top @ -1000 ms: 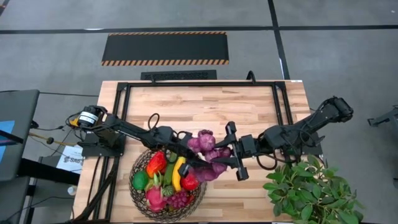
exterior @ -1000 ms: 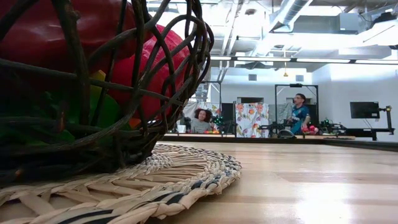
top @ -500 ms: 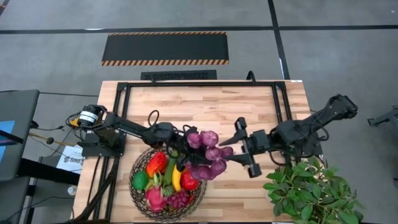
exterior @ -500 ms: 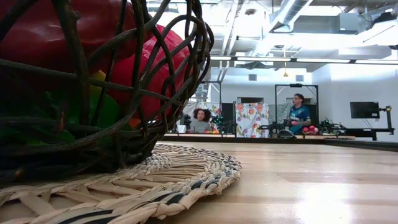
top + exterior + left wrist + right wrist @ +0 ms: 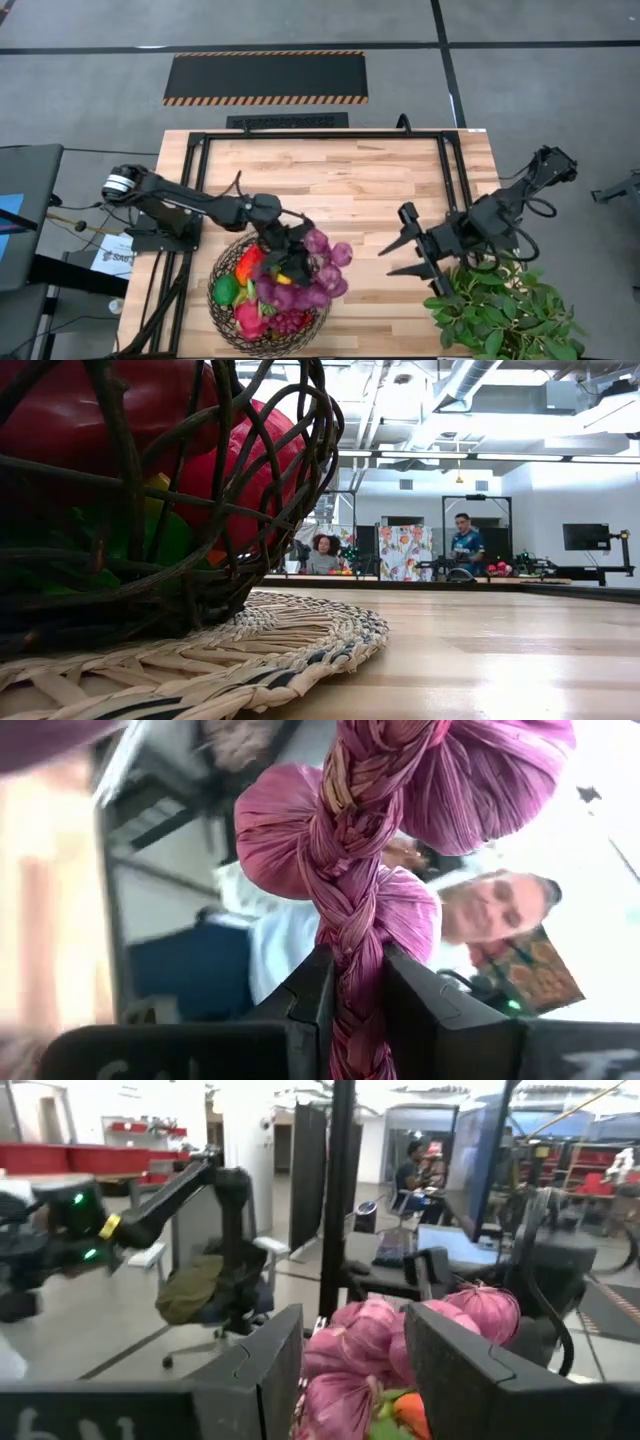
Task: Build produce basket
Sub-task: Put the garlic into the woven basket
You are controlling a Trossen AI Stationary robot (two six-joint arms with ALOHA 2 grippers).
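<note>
Left gripper (image 5: 350, 982) was pinched on the braided stem of a purple bunch (image 5: 318, 268), round husk-wrapped bulbs strung on a plait. It was something onion-like, not the grapes. In the left wrist view both fingers (image 5: 310, 995) clamped the braid from either side, bulbs hanging beyond the tips. From above, the bunch hung over the right edge of the basket (image 5: 222, 300), part over the rim, part over the produce (image 5: 250, 265) already inside: red, green, yellow and pink pieces packed close. Basket sat at the table's (image 5: 330, 175) front left on a woven mat (image 5: 300, 635).

Right gripper (image 5: 412, 252) was spread and empty, well apart to the right, near the leafy plant (image 5: 500, 300).

Risks as I judged them:
- Grip was only on the thin braid. The bunch looked heavy and loose, so it could swing or slide out between the fingers.
- The bunch straddled the rim. Let go there and some bulbs likely hang outside, or the whole string tips onto the table.
- Basket was already heaped. Lowering onto the pile could push a piece over the shallow edge.
- Bulbs or braid could snag in the open wire mesh and tug the basket when the arm lifts off.
- Right arm sat close to the plant; a careless move might brush its leaves.
</note>
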